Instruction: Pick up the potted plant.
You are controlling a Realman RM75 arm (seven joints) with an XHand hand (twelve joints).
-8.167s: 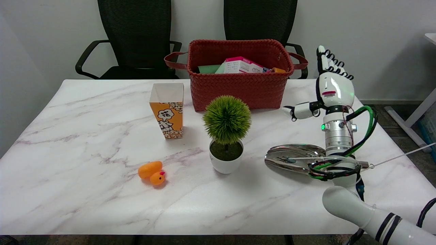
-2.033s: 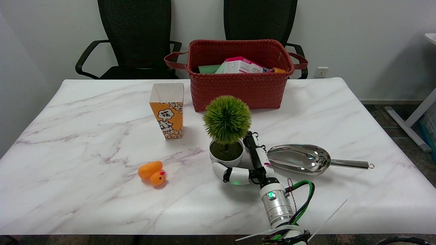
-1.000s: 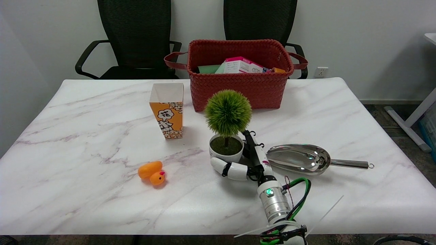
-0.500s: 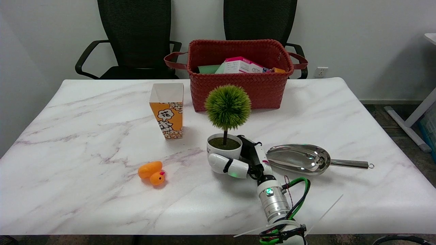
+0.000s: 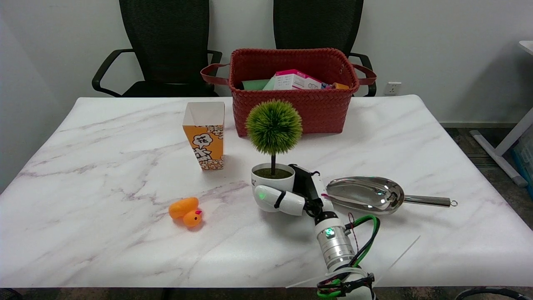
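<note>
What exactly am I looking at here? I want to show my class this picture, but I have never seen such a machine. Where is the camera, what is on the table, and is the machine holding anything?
This is a robot arm steered remotely by a person. The single picture comes from a camera above the table's near side, looking down and across it.

The white arm enters at the lower right and ends in a black-and-white right hand. Its fingers wrap around the white pot of a potted plant, a small artificial tree with a round green top. The hand holds the pot.

Also on the marble table: an orange popcorn box, an orange toy duck, a shiny metal scoop, and at the back a red woven basket with boxes inside. Two black office chairs stand behind the table.
</note>
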